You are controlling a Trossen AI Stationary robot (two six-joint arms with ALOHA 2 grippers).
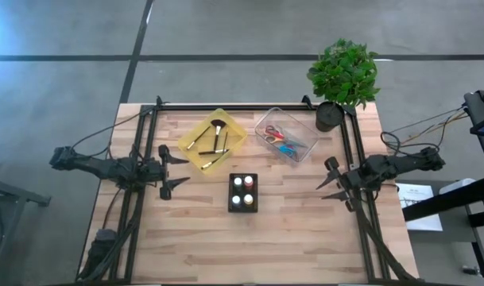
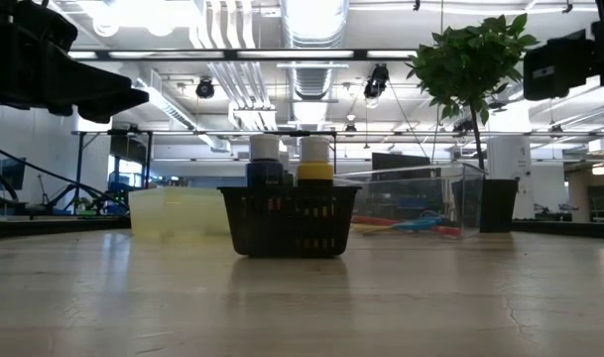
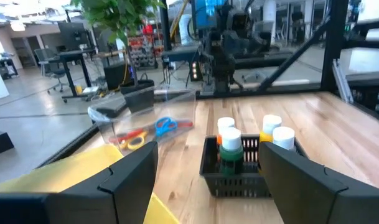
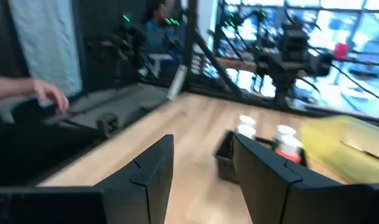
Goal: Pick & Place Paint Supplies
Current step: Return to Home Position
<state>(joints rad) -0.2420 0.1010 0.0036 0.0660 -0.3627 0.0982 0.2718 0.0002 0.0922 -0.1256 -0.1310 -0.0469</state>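
Several small paint bottles (image 1: pixel 242 191) stand upright in a black basket (image 1: pixel 243 205) at the table's middle; they also show in the left wrist view (image 3: pixel 230 148). Dark-handled brushes (image 1: pixel 214 141) lie in a yellow tray (image 1: pixel 234 127) at the far left. Red, yellow and blue scissors (image 1: pixel 283 138) lie in a clear box (image 1: pixel 265 119) at the far middle. My left gripper (image 1: pixel 182 171) hovers open, left of the basket, pointing level toward it. My right gripper (image 1: pixel 324 175) hovers open on the basket's right, also level. Neither has anything between its fingers.
A potted plant (image 1: pixel 345 75) in a dark pot (image 1: pixel 329 117) stands at the table's far right corner. A black frame (image 1: pixel 249 106) runs along the far edge and both sides. A person's hand (image 4: pixel 49 93) shows beyond the table in the right wrist view.
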